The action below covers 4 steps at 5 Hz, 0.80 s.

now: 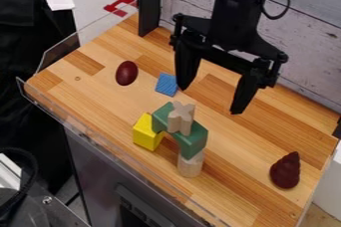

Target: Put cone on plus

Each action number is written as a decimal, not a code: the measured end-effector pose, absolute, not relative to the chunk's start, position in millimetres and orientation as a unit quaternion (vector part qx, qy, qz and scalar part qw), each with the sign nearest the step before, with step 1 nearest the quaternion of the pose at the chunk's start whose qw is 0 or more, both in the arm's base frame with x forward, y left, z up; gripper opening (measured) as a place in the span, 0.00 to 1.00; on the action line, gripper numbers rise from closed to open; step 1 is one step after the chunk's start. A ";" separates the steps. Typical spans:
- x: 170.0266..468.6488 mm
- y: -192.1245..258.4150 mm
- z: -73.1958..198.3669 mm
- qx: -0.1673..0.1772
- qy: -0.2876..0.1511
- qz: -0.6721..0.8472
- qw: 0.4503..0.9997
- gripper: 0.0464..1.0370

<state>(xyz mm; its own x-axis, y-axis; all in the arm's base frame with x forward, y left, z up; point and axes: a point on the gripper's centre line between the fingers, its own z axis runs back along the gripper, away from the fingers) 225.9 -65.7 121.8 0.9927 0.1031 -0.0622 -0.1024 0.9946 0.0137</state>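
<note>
Grey metal equipment (47, 201) sits nearest the camera, low on the left, off the wooden table (243, 171). Going rightward on the wood come a dark red oval (126, 73), a yellow block (146, 134) and, farther back, a blue block (166, 84). Next is a green arch (193, 144) with the pale wooden plus (181, 116) on top, cross-shaped face up and long axis roughly vertical; a round wooden post (190, 167) is under the arch's near right end. That stack looks easy to topple, so any path over it should be high and slow.

Behind it, to the right, hangs the black gripper (210, 99), fingers wide apart and nothing between them. The step in hand, I judge, is fetching the cone (285, 172), dark red, on the table at the far right, well apart from the stack. Done well, this means centring over it before lowering, straddling the thick lower body and closing gently, since a pinch near the tapering tip would probably slip. Its narrow end points toward the top of the view, slightly right, with the long axis along that line; whether it stands or lies, I cannot tell for sure. For placing, the broad end should face down, squarely over the plus
</note>
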 end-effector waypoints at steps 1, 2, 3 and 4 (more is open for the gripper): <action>224.1 -65.1 115.8 0.008 0.043 0.053 0.998 0.96; 237.7 -83.5 108.7 -0.007 0.038 0.023 0.999 0.96; 246.3 -109.9 102.6 -0.031 0.022 -0.031 0.999 0.96; 254.1 -131.1 97.1 -0.049 0.010 -0.062 0.997 0.96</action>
